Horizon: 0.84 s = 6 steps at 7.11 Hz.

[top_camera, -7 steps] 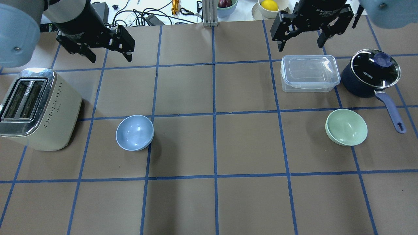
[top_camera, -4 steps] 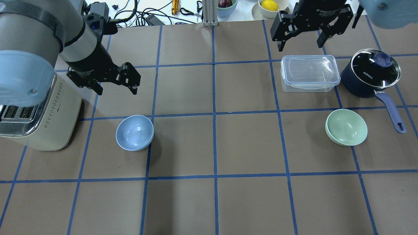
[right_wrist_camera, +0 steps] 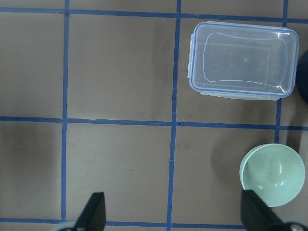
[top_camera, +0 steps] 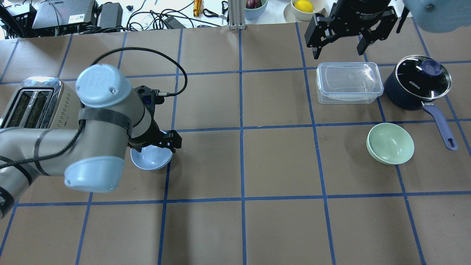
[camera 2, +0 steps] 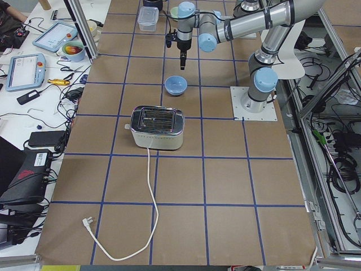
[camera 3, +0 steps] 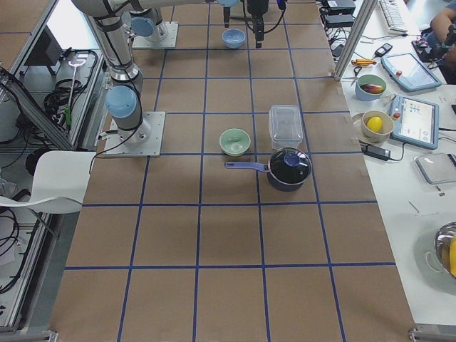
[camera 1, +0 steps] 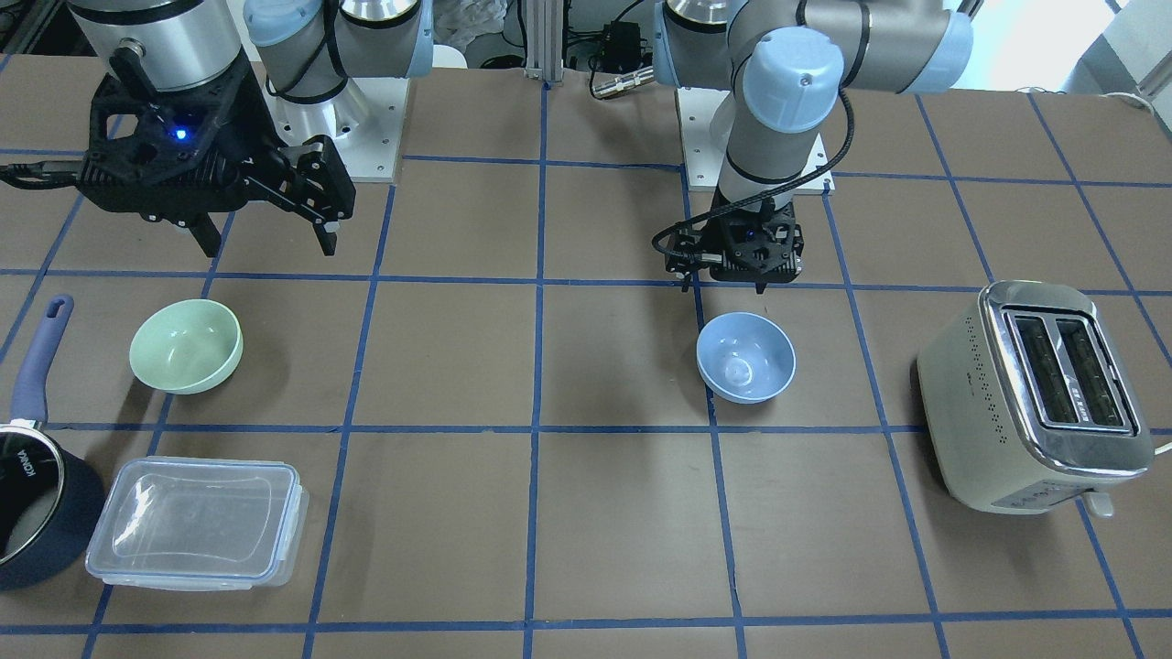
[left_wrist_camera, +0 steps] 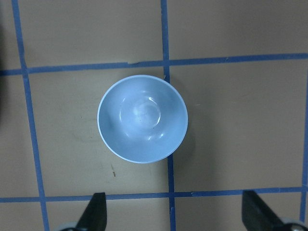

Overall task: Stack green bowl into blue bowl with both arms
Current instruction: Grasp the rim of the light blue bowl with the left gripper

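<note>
Quick count of what's on the worktop (top_camera: 279, 162): two small bowls, one toaster, one clear lidded plastic box, one saucepan, plus the two arms.

The blue bowl (camera 1: 745, 357) sits upright on the robot's left half, roughly midway between the robot's edge and the operators' edge. The single toaster (camera 1: 1035, 398) is further toward the left end. The left gripper (camera 1: 723, 286) hovers over the robot-side rim of the blue bowl, not touching it. Its jaws are spread wide with nothing in them, and in the wrist view the bowl lies ahead of the two fingertips, not between them.

The green bowl (top_camera: 390, 143) is upright on the right half, also about midway across. The plastic box (top_camera: 349, 82) and the saucepan (top_camera: 417, 82) stand side by side beyond it, nearer the operators' edge, and the pan's handle points back past the green bowl. The right gripper (top_camera: 338, 51) hangs up in the air, well apart from the green bowl, jaws wide open and empty.

Writing: the saucepan's glass lid says "KONKA". The right gripper's body has white print that looks like "2F Adaptive", but the rest is too small to read. The toaster has a tiny mark on its side I can't read.

Past the operators' edge there are two more bowls, one with a lemon (top_camera: 304, 5) in it.
</note>
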Each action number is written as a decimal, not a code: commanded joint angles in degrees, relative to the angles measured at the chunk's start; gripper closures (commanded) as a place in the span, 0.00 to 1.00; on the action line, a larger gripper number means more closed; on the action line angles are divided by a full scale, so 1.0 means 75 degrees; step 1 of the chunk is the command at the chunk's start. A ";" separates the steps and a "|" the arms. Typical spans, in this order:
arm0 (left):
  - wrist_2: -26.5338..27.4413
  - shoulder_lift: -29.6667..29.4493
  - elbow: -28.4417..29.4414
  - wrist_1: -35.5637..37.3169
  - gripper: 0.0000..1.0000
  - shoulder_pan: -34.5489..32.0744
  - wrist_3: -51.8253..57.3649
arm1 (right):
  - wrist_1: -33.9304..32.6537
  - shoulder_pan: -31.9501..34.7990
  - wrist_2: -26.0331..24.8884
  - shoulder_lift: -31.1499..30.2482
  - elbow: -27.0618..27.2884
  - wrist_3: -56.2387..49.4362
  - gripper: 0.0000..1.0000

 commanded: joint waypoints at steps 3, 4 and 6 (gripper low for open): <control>0.0027 -0.1285 -0.0425 0.2297 0.03 -0.0106 -0.0203 | 0.0015 -0.0062 -0.0017 0.0043 0.0004 0.0000 0.00; -0.0008 -0.1603 -0.0436 0.2719 0.11 -0.0106 -0.0180 | 0.0003 -0.0085 -0.0017 0.0055 0.0004 0.0000 0.00; -0.0020 -0.1968 -0.0459 0.2922 0.59 -0.0106 -0.0133 | 0.0154 -0.0389 0.0041 0.0055 0.0016 -0.0023 0.00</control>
